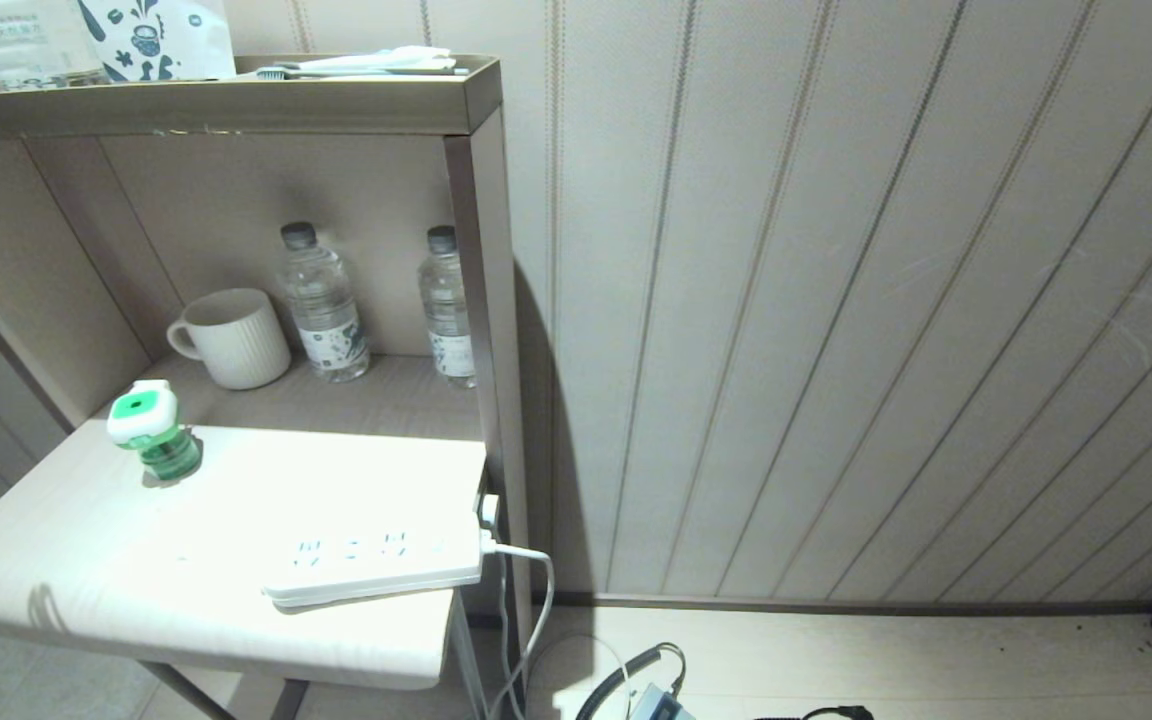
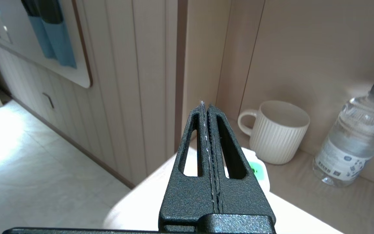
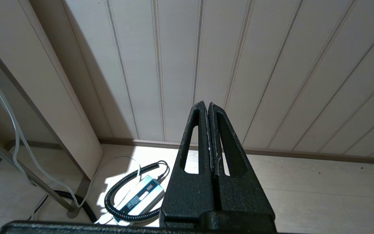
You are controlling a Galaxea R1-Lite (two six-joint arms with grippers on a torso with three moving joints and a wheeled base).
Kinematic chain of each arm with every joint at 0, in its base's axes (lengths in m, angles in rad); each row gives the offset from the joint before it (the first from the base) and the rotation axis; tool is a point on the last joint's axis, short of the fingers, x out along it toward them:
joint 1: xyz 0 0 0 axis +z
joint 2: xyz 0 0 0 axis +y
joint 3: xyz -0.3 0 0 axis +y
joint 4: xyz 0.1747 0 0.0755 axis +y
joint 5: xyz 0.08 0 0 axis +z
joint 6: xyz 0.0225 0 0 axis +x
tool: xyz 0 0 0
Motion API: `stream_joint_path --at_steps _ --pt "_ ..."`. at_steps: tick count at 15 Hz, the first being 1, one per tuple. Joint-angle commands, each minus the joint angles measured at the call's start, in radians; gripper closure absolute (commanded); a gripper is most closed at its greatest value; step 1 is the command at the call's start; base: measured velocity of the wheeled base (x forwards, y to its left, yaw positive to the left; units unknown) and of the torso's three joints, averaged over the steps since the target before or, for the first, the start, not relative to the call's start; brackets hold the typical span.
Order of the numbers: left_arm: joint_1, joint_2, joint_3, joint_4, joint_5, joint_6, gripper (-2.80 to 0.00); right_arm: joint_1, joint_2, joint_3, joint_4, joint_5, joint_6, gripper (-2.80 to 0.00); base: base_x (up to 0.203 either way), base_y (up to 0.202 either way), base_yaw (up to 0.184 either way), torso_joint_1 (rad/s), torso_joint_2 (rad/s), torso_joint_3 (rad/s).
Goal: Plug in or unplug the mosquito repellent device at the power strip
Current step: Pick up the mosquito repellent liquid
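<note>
- The left gripper [image 2: 206,107] has its two black fingers pressed flat together, nothing between them. It hangs in the air over the near left corner of the table [image 2: 135,208], pointing toward the mug [image 2: 276,131].
- Just past its fingers the device's [image 2: 259,169] white head with a bit of green peeks out; the gripper does not touch it.
- The device [image 1: 151,430] stands upright on the table [image 1: 56,570] at the far left, unplugged, well apart from the strip [image 1: 376,560].
- The strip lies flat at the table's near right edge, its cord [image 1: 526,600] running off the right end and down to the floor.
- Behind the device, in the shelf recess, stand the mug [image 1: 236,338] and two bottles [image 1: 324,305], the second [image 1: 448,310] half hidden by the shelf's side panel.
- The right gripper [image 3: 208,107] is also closed tight and empty, held low beside the table, facing the panelled wall [image 3: 239,65] above the floor, where a small box with a coiled cable [image 3: 131,195] lies.
</note>
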Motion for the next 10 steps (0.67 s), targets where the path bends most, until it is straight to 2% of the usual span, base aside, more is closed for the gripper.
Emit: stream_joint_path --at_steps 1,3,6,10 --pt "0.002 0.089 0.08 -0.158 -0.001 -0.017 0.0 0.0 0.0 0.001 0.0 0.0 0.0 0.0 0.0 0.0 0.0 0.0 0.0 0.0" --pt "0.011 0.151 0.103 -0.243 -0.002 -0.07 0.0 0.0 0.0 0.0 0.0 0.0 0.0 0.0 0.0 0.0 0.0 0.0 0.0 0.0" --pt "0.065 0.235 0.11 -0.363 -0.001 -0.122 0.0 0.0 0.0 -0.001 0.0 0.0 0.0 0.0 0.0 0.0 0.0 0.0 0.0 0.0" --pt "0.076 0.268 0.134 -0.374 0.005 -0.144 0.0 0.0 0.0 0.001 0.0 0.0 0.0 0.0 0.0 0.0 0.0 0.0 0.0 0.0"
